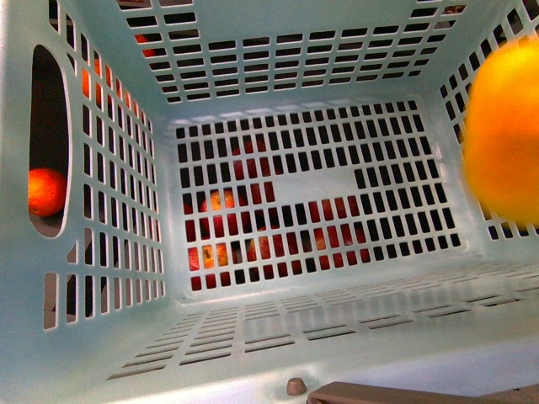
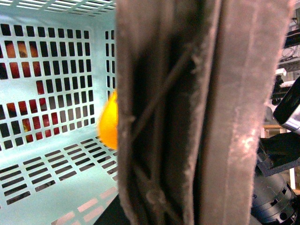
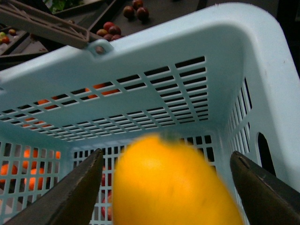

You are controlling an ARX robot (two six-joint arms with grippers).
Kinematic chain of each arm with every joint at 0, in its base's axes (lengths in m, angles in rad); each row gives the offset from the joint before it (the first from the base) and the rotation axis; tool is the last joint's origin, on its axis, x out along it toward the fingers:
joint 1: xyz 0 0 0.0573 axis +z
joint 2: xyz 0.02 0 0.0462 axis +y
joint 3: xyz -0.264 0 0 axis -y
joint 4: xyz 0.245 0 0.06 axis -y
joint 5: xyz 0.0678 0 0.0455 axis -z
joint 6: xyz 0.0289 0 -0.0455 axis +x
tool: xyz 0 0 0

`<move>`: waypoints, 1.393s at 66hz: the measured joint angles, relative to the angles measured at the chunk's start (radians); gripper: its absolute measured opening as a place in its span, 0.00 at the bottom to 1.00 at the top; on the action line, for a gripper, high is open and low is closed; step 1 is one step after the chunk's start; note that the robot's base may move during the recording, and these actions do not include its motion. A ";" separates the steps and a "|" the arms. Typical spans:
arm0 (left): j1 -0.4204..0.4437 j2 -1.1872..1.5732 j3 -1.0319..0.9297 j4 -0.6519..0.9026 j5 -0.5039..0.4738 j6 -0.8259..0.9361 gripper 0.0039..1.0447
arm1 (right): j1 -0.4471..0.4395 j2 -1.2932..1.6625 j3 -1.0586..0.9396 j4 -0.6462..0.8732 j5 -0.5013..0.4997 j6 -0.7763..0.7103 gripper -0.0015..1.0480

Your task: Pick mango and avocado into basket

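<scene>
The right gripper (image 3: 166, 155) is holding its fingers spread wide, and the mango (image 3: 173, 187) is showing blurred between them, inside the basket (image 3: 187, 42) (at 3 o'clock in the front view, by the side wall). The brown handle (image 2: 187, 112) is filling the left wrist view, so the left gripper's grip cannot be told.

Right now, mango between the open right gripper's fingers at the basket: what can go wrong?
1. The mango is blurred and loose inside the open right gripper, near a wall of the basket; it could strike the wall or bounce.
2. The handle fills the left wrist view, so that camera helps little.
3. No avocado shows in any view; it must still be found.
</scene>
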 joint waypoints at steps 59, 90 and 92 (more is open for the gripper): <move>0.001 0.007 0.000 0.000 -0.007 0.000 0.13 | -0.175 -0.397 -0.401 0.250 0.188 -0.269 0.02; 0.001 0.007 0.000 0.000 -0.001 0.000 0.13 | -0.182 -0.485 -0.436 0.204 0.183 -0.270 0.60; 0.001 0.007 0.000 0.000 -0.001 0.000 0.13 | -0.182 -0.485 -0.436 0.204 0.183 -0.270 0.65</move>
